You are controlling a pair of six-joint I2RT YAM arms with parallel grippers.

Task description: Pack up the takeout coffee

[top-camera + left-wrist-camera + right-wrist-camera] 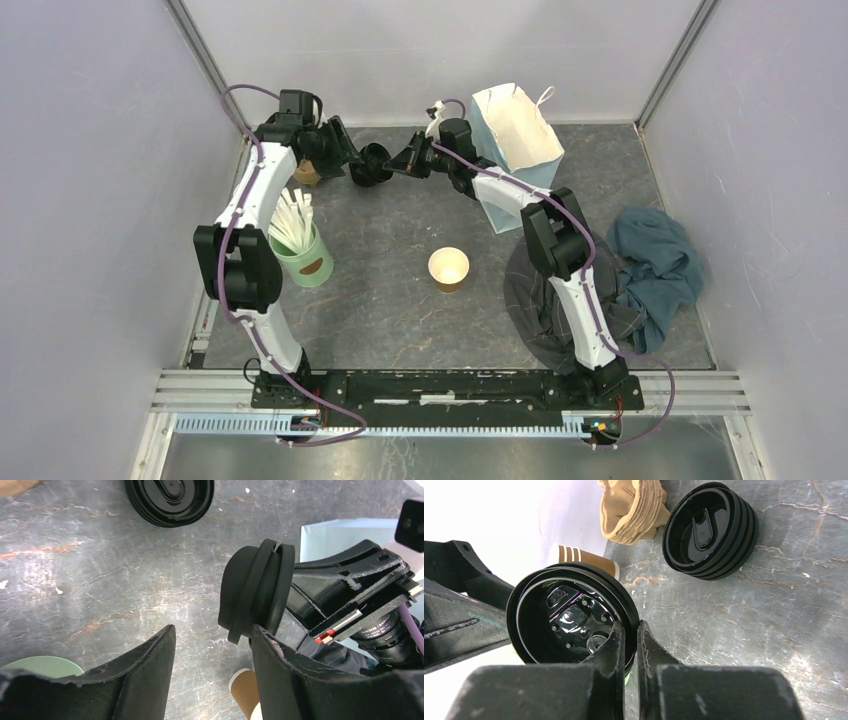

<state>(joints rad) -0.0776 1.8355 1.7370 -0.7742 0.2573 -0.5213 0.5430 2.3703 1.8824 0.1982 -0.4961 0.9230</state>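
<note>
Takeout coffee cup (pixel 448 268) is standing open and lidless at frame centre, well apart from both grippers. Your right gripper (pixel 629 630) is pinching the rim of two nested black lids (pixel 574 625) at upper centre. Your left gripper (pixel 212 630) is hanging just short of them, fingers apart. A stack of tan cup (pixel 584 560) sleeves is at upper left near a stack of black lids (pixel 709 530). One green cup (pixel 300 250), one paper bag (pixel 515 130), a grey cloth (pixel 530 300) and a teal cloth (pixel 655 260) are ringing the table.
</note>
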